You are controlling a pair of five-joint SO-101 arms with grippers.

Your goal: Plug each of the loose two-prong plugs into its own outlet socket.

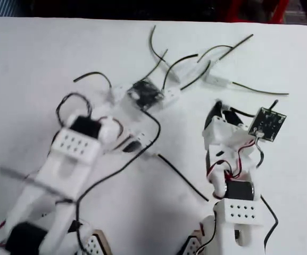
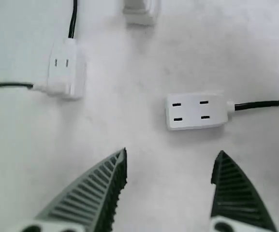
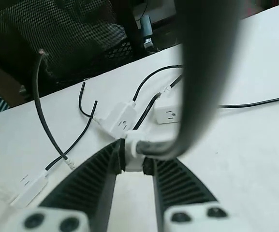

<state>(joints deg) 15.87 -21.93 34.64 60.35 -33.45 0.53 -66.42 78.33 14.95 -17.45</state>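
1. The high view gives the overall layout: the left arm (image 1: 63,159) and the right arm (image 1: 233,175) stand side by side on the white table (image 1: 31,58). White sockets and black cords are scattered ahead of both.
2. The left wrist view adds slot detail. A four-slot socket (image 2: 195,111) lies flat just ahead of the left gripper (image 2: 172,153), nearer to one fingertip than the other, and touches neither. Its black cord (image 2: 265,103) runs out sideways.
3. A two-slot socket (image 2: 66,72) lies farther ahead, off to the other fingertip's side, well apart from the four-slot socket.
4. The left gripper's jaws are spread wide. Bare table shows between the ribbed fingers (image 2: 100,188), and they hold nothing.
5. The right wrist view shows the grip itself. The right gripper (image 3: 134,157) is closed and pinches a white plug (image 3: 131,145) at its fingertips.
6. The plug's thick cable (image 3: 202,72) rises from the fingertips close past the camera.
7. Two white sockets (image 3: 120,120) lie side by side on the table just beyond the held plug and do not touch it.
8. A slim white connector (image 3: 30,187) lies off to one side of the right gripper; whether it is a plug or a socket cannot be told.
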